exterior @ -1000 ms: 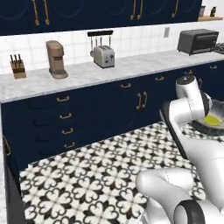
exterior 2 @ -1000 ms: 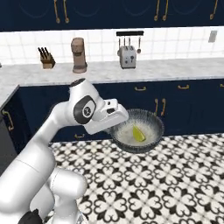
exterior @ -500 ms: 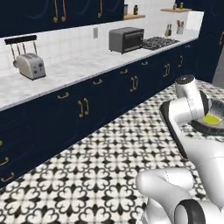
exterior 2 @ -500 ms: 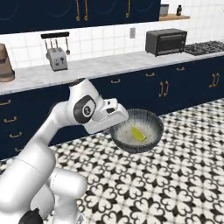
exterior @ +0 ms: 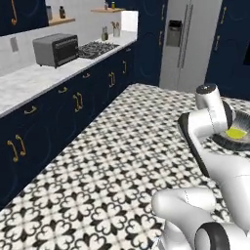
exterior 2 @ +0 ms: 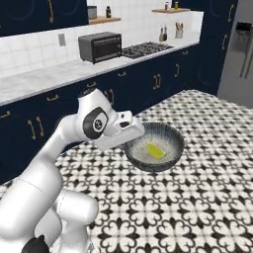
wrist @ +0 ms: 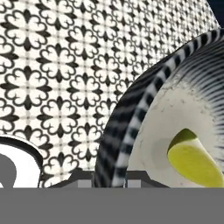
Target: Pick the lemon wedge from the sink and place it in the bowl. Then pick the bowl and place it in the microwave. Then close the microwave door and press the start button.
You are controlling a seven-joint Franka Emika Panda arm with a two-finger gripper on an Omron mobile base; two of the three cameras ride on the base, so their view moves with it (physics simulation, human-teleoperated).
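Yellow lemon wedge lay loose inside the bowl, whose rim was clamped by the claw; level carriage to the microwave was advised.

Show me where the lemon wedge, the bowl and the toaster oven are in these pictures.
lemon wedge [exterior 2: 155, 150], right base view, middle of its yellow flesh.
bowl [exterior 2: 174, 136], right base view, far dark rim.
toaster oven [exterior 2: 100, 47], right base view, centre of its dark front, on the counter.
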